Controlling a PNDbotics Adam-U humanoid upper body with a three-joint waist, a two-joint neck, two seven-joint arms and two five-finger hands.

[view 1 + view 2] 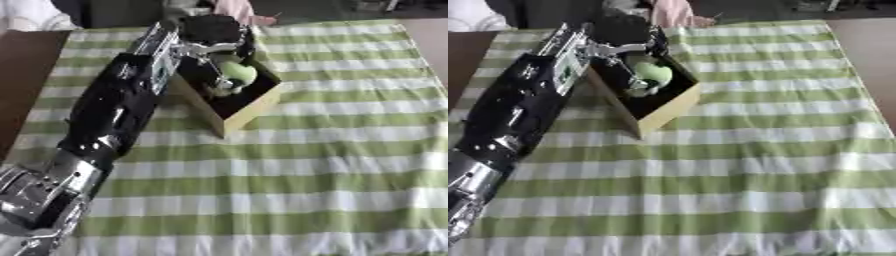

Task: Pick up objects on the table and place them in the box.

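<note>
Left hand [213, 35] over the box [249, 107], fingers curled round a pale green object [238, 73].

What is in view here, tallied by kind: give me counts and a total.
Box: 1
Pale green object in the box, at the left hand fingers: 1
Striped tablecloth: 1
Total: 3
</note>
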